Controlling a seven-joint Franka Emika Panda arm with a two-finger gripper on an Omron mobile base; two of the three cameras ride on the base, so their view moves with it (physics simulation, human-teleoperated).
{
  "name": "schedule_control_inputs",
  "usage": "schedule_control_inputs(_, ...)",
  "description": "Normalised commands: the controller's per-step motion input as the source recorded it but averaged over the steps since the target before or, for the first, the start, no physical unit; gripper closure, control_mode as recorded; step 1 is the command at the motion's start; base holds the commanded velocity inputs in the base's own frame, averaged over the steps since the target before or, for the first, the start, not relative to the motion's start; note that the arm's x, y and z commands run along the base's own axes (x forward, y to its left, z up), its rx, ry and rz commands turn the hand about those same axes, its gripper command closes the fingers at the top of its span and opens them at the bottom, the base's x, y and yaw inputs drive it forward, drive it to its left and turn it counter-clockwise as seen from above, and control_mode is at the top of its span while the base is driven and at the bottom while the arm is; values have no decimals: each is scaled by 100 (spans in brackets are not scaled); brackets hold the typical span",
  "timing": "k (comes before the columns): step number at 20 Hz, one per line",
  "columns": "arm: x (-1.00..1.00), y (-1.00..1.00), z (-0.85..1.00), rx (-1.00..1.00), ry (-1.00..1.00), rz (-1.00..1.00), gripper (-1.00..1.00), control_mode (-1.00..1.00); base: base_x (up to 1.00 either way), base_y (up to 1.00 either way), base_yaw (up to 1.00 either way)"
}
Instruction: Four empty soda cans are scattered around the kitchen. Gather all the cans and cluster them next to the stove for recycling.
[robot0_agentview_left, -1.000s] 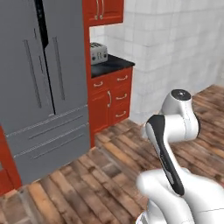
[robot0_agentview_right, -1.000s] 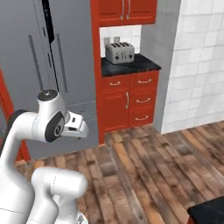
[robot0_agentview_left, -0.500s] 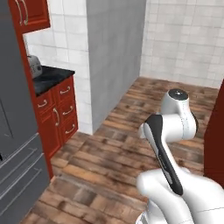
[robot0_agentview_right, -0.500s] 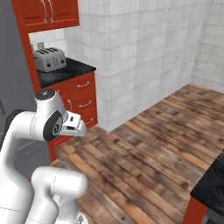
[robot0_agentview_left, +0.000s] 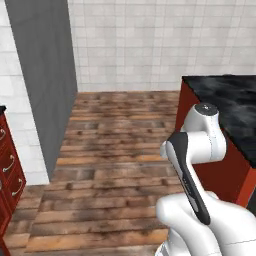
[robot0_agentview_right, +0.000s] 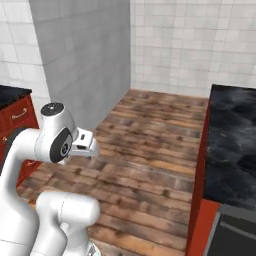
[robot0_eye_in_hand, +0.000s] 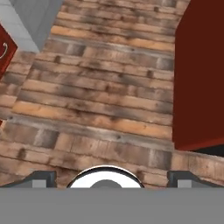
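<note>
Tool (robot0_eye_in_hand: 107, 177) fingers (robot0_eye_in_hand: 41, 178) are being shown wide apart at the 6 o'clock edge of the hand view, nothing being clamped between them, with bare wooden floor (robot0_eye_in_hand: 105, 92) being looked at below. Soda cans and the stove are not being made out in these pictures, so their place cannot be told. White arm (robot0_agentview_left: 200, 150) is being seen folded up at 4 o'clock in the left base view and at 8 o'clock (robot0_agentview_right: 52, 145) in the right base view. Black marbled surface (robot0_agentview_left: 235, 107) on a red cabinet (robot0_agentview_left: 212, 160) is being seen at 3 o'clock in the left base view, and again at 3 o'clock (robot0_agentview_right: 232, 140) in the right base view. Grey wall panel (robot0_agentview_left: 47, 75) is being shown at 10 o'clock, with white tiled wall (robot0_agentview_left: 160, 40) at 12 o'clock. Red drawers (robot0_agentview_left: 7, 175) with metal handles are being shown at 8 o'clock. Plank floor is being seen between the drawers and the red cabinet.
</note>
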Motion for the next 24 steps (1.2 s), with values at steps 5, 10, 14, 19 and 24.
schedule_control_inputs(5, 0, 0, 0, 0, 0, 0, -100, 100, 100, 63, -48)
schedule_control_inputs(10, 0, 0, 0, 0, 0, 0, -100, 100, 100, 76, -37)
schedule_control_inputs(14, 0, 0, 0, 0, 0, 0, -100, 100, 100, 79, -26)
schedule_control_inputs(19, 0, 0, 0, 0, 0, 0, -100, 100, 100, 74, -23)
schedule_control_inputs(24, 0, 0, 0, 0, 0, 0, -100, 100, 100, 53, -14)
